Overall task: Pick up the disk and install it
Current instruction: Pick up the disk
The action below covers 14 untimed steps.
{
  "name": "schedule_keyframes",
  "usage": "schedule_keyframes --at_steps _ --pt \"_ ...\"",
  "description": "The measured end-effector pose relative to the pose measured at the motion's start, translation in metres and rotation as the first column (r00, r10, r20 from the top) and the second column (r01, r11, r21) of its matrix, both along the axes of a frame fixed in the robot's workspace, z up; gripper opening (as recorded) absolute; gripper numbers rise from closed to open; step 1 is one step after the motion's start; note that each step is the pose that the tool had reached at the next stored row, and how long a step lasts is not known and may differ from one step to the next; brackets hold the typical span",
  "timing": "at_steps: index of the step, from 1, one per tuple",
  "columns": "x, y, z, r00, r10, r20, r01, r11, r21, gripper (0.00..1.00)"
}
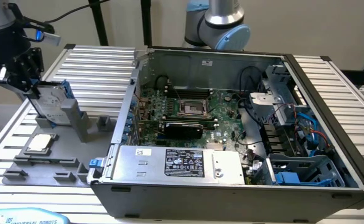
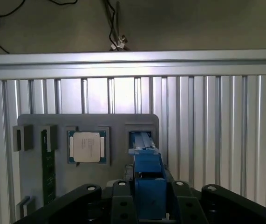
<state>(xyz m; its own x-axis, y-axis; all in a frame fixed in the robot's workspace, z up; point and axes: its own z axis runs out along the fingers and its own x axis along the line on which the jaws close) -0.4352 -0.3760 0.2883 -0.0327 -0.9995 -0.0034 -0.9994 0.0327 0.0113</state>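
Disk [image 1: 52, 108] in its blue carrier stands upright in a grey holder [image 1: 69, 151] on the ribbed surface [image 1: 101, 65], top edge clamped by the half-closed gripper [image 2: 149, 207], beside the open computer case [image 1: 231, 191].

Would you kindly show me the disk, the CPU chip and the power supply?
disk [image 1: 51, 107]: exterior view, on its labelled face.
CPU chip [image 1: 39, 142]: exterior view, on its metal lid.
power supply [image 1: 183, 163]: exterior view, on its black label.
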Motion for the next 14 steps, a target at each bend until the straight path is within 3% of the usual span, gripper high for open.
schedule_keyframes --at_steps 5,14 --pt "-0.0001 -0.0025 0.0000 1.0000 0.000 0.0000 0.000 1.0000 -0.0002 0.33" --pt "-0.0001 -0.0027 0.0000 1.0000 0.000 0.0000 0.000 1.0000 -0.0001 0.33"
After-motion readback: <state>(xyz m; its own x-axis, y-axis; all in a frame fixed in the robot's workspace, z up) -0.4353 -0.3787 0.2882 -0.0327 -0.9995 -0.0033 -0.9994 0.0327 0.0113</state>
